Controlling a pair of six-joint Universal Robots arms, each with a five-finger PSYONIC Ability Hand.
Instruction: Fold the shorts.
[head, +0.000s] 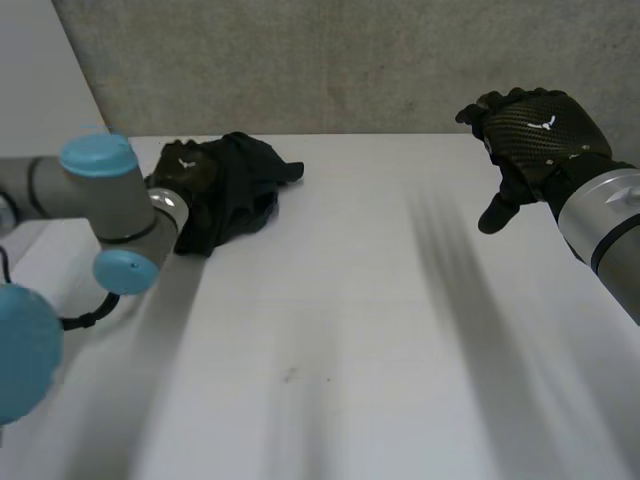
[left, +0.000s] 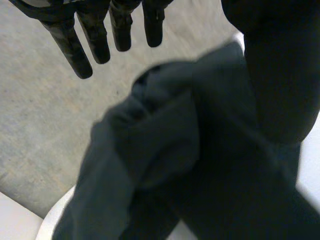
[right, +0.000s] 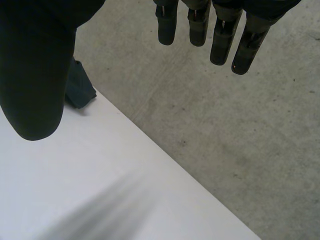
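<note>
Shorts (head: 238, 192) lie bunched, no fold made yet, beneath the spread left hand (head: 186, 168); the right hand (head: 532, 135), spread and empty, hovers well away from them.

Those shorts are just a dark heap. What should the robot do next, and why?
Probably close the left hand on the crumpled shorts, to start spreading them flat: its fingers are straight, gripping nothing, with the heap under its palm, and the right hand hangs open, well away from the cloth.

You had the white table (head: 350, 330) before you. On it the dark shorts (head: 238, 188) lay bunched in a crumpled heap, near its far edge on the left arm's side.
</note>
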